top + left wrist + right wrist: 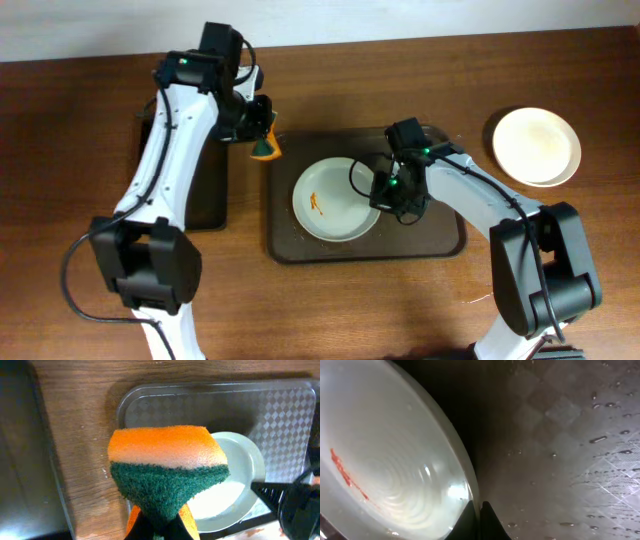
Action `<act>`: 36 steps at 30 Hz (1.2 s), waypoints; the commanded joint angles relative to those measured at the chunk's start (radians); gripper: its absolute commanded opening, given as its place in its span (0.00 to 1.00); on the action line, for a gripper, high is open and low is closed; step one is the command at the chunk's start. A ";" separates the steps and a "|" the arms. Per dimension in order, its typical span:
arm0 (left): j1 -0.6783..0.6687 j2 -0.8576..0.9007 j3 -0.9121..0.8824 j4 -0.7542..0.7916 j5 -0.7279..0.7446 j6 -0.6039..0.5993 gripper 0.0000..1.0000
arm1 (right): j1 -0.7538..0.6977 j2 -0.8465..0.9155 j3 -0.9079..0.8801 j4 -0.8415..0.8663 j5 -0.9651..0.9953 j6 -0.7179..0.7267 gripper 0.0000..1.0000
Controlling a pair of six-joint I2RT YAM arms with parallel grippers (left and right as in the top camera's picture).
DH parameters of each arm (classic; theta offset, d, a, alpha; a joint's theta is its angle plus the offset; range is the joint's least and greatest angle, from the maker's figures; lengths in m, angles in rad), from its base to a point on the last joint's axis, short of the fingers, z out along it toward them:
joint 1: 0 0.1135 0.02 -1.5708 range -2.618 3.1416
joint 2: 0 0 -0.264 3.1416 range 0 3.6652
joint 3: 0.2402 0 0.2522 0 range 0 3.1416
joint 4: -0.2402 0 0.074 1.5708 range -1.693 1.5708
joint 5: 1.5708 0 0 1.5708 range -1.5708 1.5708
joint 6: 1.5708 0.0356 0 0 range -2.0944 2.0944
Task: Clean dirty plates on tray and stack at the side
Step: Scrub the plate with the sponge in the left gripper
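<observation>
The grip on the dirty plate (335,200) is the weak spot. The right jaws take it only at its thin right-hand rim, and the brown tray (580,435) under it is beaded with water droplets (598,439). A sideways push from the sponge (167,470) could slide the rim out of that pinch, or send the plate skating across the wet tray floor. The sponge is itself held by one narrow end, so under pressure it may fold or twist instead of scrubbing.

The orange smear (316,203) lies left of the plate's centre, so a shallow pass could miss it.

The left jaws are pressed together on the sponge's lower end, green side towards the camera. They carry it above the tray's upper-left corner, clear of the plate. The right jaws, in a dim wrist view, seem nearly shut, nipping the plate's rim between them. The plate lies flat in the tray's left half, and another white plate (537,146) rests on the bench (90,100), well apart to the right.
</observation>
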 commanded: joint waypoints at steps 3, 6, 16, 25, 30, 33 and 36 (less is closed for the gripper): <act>-0.045 0.093 0.000 0.011 0.005 -0.113 0.00 | 0.004 0.009 0.018 0.034 -0.020 0.103 0.04; -0.098 0.131 0.000 0.012 0.004 -0.113 0.00 | 0.005 0.009 0.018 0.054 0.001 0.116 0.04; -0.163 0.197 0.000 0.027 0.004 -0.113 0.00 | 0.003 0.009 0.079 0.000 0.036 -0.074 0.57; -0.163 0.197 0.000 0.022 0.003 -0.112 0.00 | 0.003 0.061 0.170 -0.031 0.244 -0.305 0.55; -0.163 0.197 0.000 0.018 0.004 -0.112 0.00 | 0.003 0.153 0.170 0.031 0.201 -0.304 0.56; -0.167 0.197 0.000 0.010 0.004 -0.113 0.00 | 0.003 0.168 0.170 0.051 0.198 -0.304 0.49; -0.175 0.197 0.000 0.001 0.004 -0.113 0.00 | 0.003 0.168 0.170 0.050 0.198 -0.304 0.25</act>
